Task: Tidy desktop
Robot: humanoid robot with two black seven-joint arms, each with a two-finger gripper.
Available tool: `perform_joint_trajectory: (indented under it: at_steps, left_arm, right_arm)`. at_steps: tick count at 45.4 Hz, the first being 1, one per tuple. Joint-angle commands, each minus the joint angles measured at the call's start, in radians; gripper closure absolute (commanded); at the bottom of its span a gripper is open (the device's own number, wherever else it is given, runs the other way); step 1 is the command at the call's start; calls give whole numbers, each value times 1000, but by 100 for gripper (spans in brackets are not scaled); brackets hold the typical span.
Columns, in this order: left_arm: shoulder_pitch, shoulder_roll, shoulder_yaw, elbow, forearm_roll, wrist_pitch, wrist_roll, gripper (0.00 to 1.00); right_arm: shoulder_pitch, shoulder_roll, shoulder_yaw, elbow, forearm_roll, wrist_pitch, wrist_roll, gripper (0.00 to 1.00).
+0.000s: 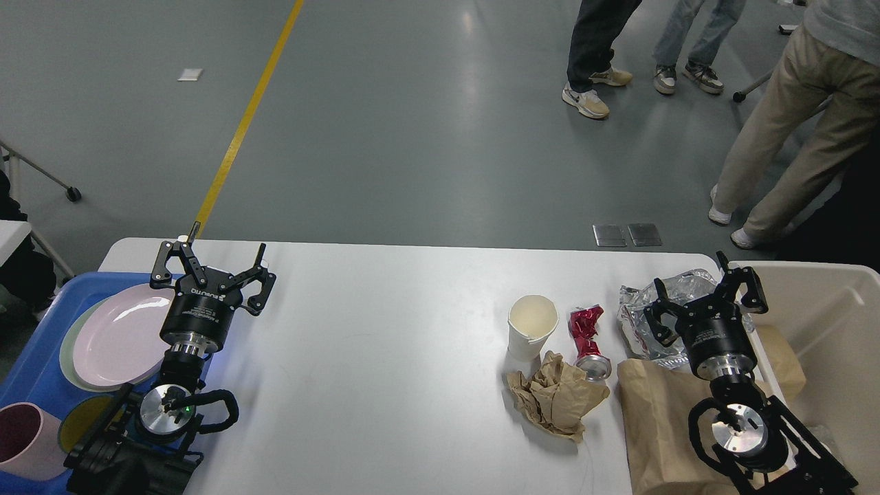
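Plates [120, 337] fill the blue tray [27, 364]; left tool [212, 268] and right tool [701, 295] both gape empty.

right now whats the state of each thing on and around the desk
left gripper: open, empty
right gripper: open, empty
paper cup: upright, rim torn
red can: crushed, on its side
brown paper wad: crumpled
foil: crinkled
paper bag: lying flat
pink plate: stacked on another plate in the blue tray
mug: upright
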Motion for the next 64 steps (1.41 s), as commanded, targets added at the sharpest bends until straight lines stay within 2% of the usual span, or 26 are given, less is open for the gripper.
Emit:
perform_joint_trajectory:
  at_steps: [1,39,58,64]
  left_arm:
    - [0,0,0,0,0,0,0,3]
    - [2,2,0,0,0,-3,0,3]
    - [3,2,3,0,0,-3,0,3]
    - [3,2,3,0,0,-6,1,3]
  right_arm:
    - [0,0,0,0,0,0,0,0]
    - [23,11,-6,-8,0,0,-1,0]
    - [103,28,-51,-77,23,-17,-11,0]
    - [158,18,-55,-185,103,-15,-11,0]
